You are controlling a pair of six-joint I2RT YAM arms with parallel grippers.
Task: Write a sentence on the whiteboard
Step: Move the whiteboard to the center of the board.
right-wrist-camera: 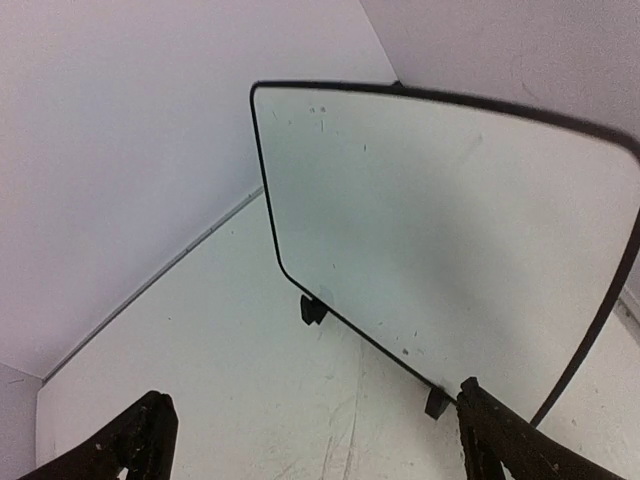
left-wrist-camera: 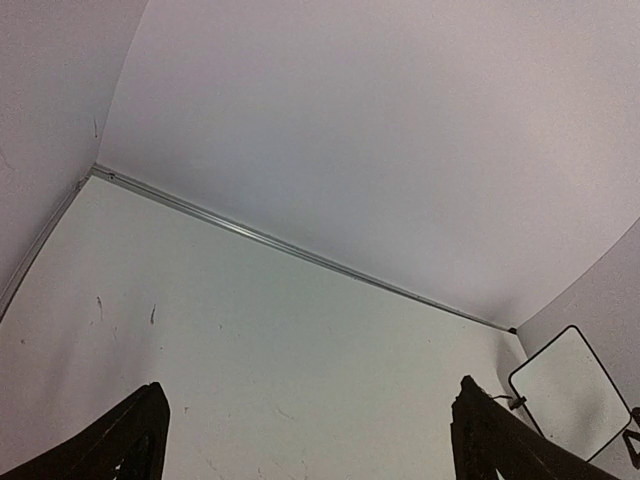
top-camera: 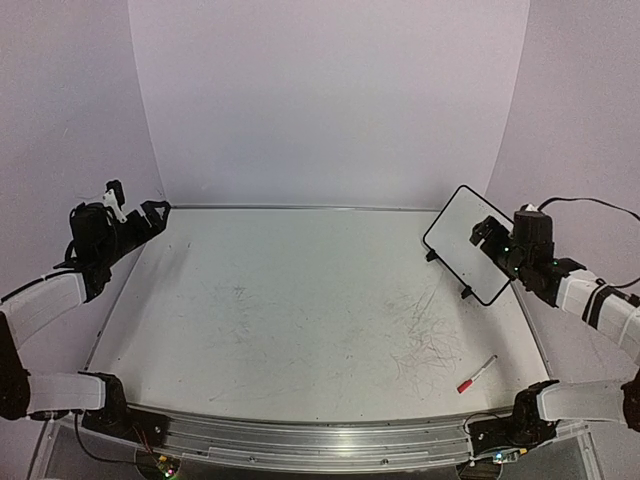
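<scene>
The whiteboard stands on its clip feet at the right of the top view, near the back edge of the worktop. Its face looks plain white, as far as the right wrist view shows. The right tool hangs close before it, jaws wide, empty. The left tool, far left, gapes empty too. A red marker lies lower right.

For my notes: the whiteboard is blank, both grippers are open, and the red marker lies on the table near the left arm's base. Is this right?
One mistake: the top view shows the marker lying on the table near the right arm's base, not the left. The rest is right.
</scene>
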